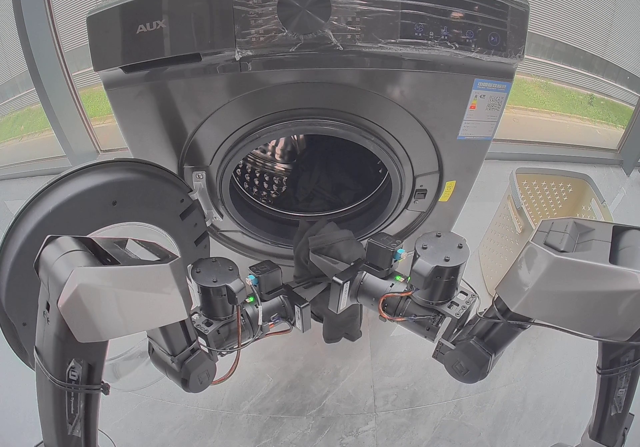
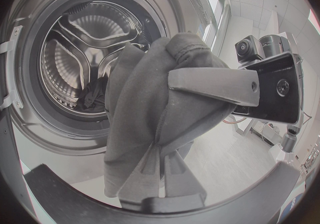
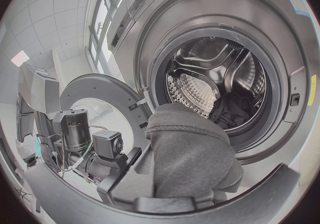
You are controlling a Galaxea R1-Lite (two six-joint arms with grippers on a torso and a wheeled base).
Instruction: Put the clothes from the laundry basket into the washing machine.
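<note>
A dark grey garment [image 1: 330,252] hangs in front of the washing machine [image 1: 167,102], just below the open drum mouth, held between both arms. My left gripper [image 1: 308,310] is shut on its lower left part, and in the left wrist view its fingers [image 2: 180,178] pinch the cloth [image 2: 140,101]. My right gripper [image 1: 338,285] is shut on the upper right part; the garment [image 3: 190,154] bulges over its fingers. Dark clothes [image 3: 231,109] lie inside the drum [image 1: 267,178]. The cream laundry basket [image 1: 527,202] stands on the floor to the right.
The round machine door [image 1: 100,202] is swung wide open to the left, behind my left arm. Grey tiled floor [image 1: 320,388] lies below the grippers. Windows run behind the machine.
</note>
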